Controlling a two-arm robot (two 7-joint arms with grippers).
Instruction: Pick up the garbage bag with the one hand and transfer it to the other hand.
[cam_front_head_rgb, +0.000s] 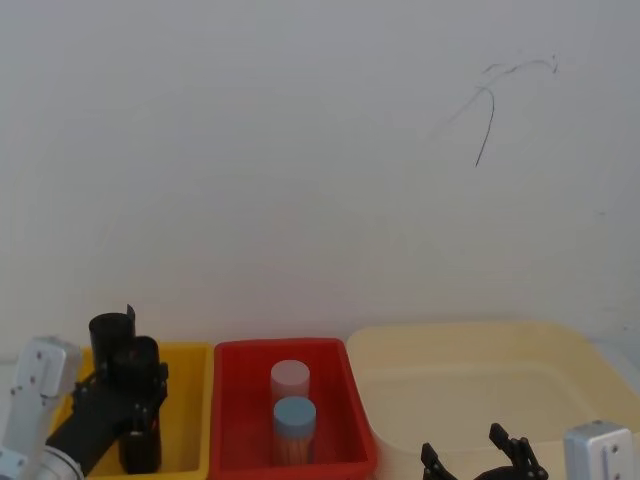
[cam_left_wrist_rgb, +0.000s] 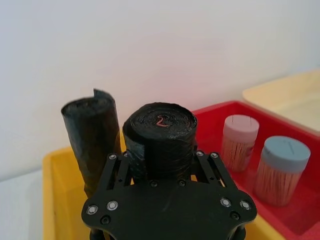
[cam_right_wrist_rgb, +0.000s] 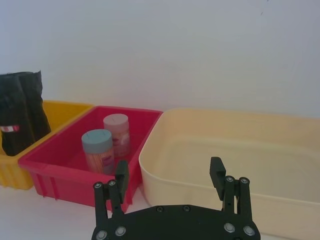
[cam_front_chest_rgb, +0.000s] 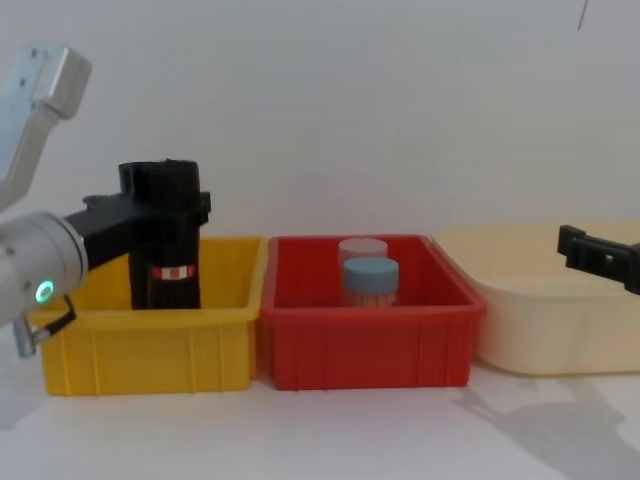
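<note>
White wall fills the background, plain apart from a thin dark scratch mark high on the right. Below it lies a white worktop with three containers in a row, side by side.

On the robot's left, the left hand reaches in on a silver-grey arm with a green glowing ring. Its fingers are closed on either side of the garbage bag, gripping it on the upper half. The bag is a black roll standing upright, its lower end inside the yellow bin, and a red-and-white label band wraps it low down. Whether its base touches the bin floor cannot be told. In the left wrist view a small red mark shows on the roll's top. Just beside it in the same bin stands a plain black roll with a loose flap at its top edge.

The right hand hovers low on the robot's right, above the near side of the cream tub. Its two slim fingers are spread wide apart, holding and touching nothing.

Between the yellow bin and the cream tub sits the red bin. It holds two upright jars of thin sticks, close together: a blue-lidded jar nearer the robot and a pale-lidded jar behind it.
</note>
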